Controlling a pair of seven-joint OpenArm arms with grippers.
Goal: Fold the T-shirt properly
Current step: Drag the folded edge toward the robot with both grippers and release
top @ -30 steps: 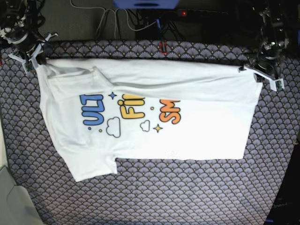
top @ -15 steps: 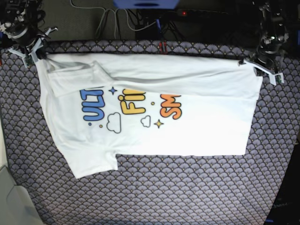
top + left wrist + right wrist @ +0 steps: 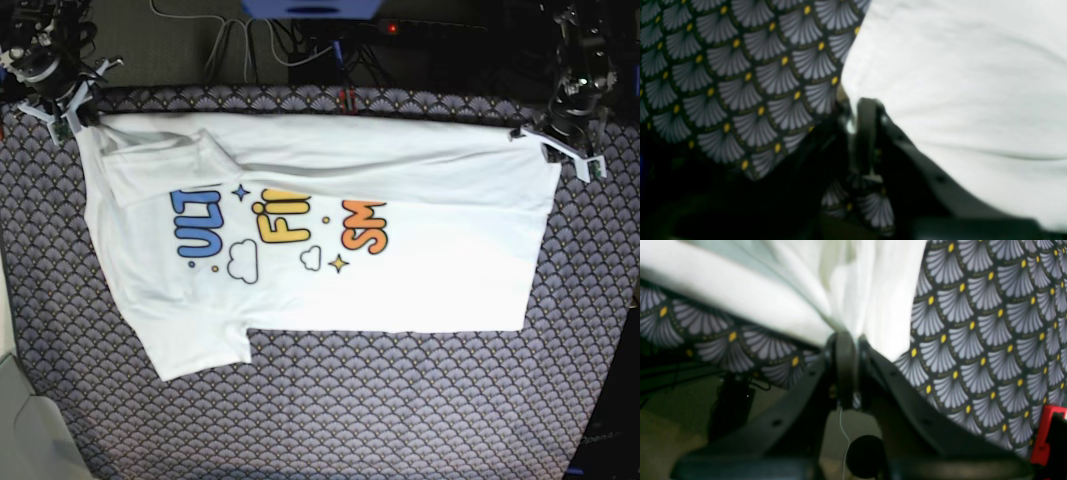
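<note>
The T-shirt [image 3: 320, 230] lies spread across the counter [image 3: 400, 410], folded lengthwise, so only the first few letters of its blue, yellow and orange words show below the fold. Its far edge runs taut along the counter's back rim between my two arms. A sleeve pokes out at the near left, and the hem forms the straight right edge.

My right arm reaches in at the far left corner, its tool [image 3: 66, 112] pinched together on the T-shirt's corner; the wrist view shows white cloth [image 3: 853, 290] gathered right at the closed tips [image 3: 846, 340]. My left arm hangs over the far right corner, its tool [image 3: 560, 150] clamped on the T-shirt's hem corner [image 3: 940, 83], tips [image 3: 862, 110] meeting at the cloth edge.

The patterned counter lies bare in a broad strip toward the near edge and a narrower one to the right of the hem.
</note>
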